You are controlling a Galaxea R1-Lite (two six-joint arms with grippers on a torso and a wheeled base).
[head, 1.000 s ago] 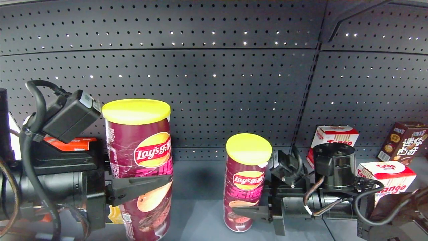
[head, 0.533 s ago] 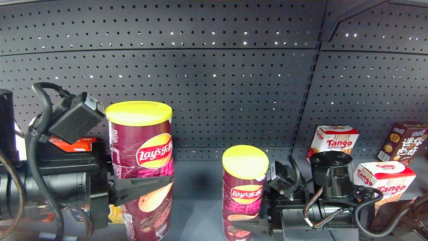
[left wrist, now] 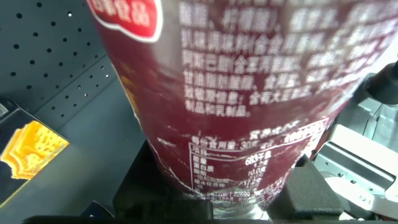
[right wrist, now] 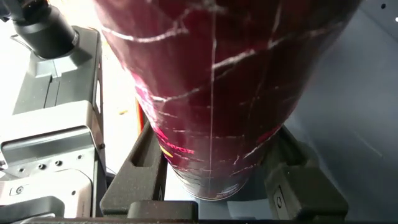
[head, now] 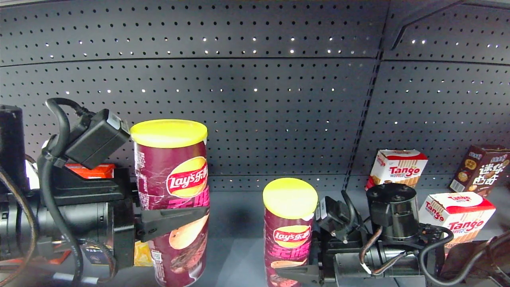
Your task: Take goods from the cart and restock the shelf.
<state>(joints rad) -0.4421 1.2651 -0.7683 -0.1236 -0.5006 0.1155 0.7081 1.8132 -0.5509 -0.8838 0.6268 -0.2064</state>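
Note:
Two maroon chip cans with yellow lids stand upright in front of the shelf. The bigger-looking can [head: 171, 199] is on the left, with my left gripper [head: 191, 223] shut across its middle. In the left wrist view the can [left wrist: 236, 106] sits between the dark fingers [left wrist: 311, 186]. The second can [head: 289, 231] is lower and right of centre, and my right gripper [head: 287, 268] is shut on its lower part. The right wrist view shows this can [right wrist: 217, 93] clamped between both fingers [right wrist: 143, 168]. The bottoms of both cans are cut off in the head view.
A grey shelf board [head: 239, 223] runs under a dark pegboard wall [head: 255, 99]. Two white-and-red wafer boxes [head: 398, 167] [head: 462, 215] and a brown biscuit box [head: 484, 167] stand at the right. An orange box [head: 89, 170] is behind my left arm, and a dark-and-yellow pack [left wrist: 31, 149] lies near it.
The right gripper has lowered its can and shifted it slightly left. The left gripper has carried its can a little to the right.

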